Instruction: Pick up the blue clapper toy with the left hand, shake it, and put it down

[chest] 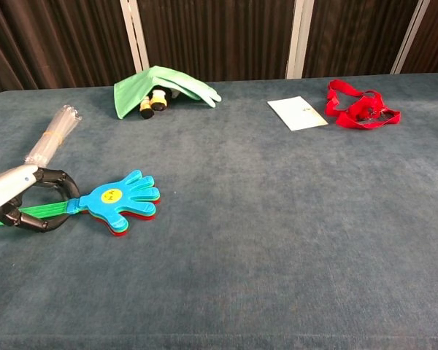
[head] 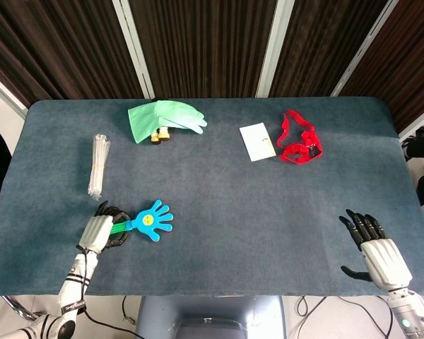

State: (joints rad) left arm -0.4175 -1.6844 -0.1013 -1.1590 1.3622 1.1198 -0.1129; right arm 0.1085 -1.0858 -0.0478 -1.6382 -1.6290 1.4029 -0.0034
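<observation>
- Closing around the green handle (chest: 45, 211) of the blue clapper toy (chest: 120, 198), left hand (chest: 18, 198) with dark fingers curled over and under the handle; appears to grip it, toy apparently not yet lifted off the table (chest: 277, 219).
- Pointing away from the left hand toward table centre, blue palm just beyond the fingertips — suits a shake from the handle end.
- Resting far across the table, right hand (head: 374, 247) with fingers spread, holding nothing.
- Revealing red layers under the blue palm, chest view only; showing the right hand, head view only.
</observation>
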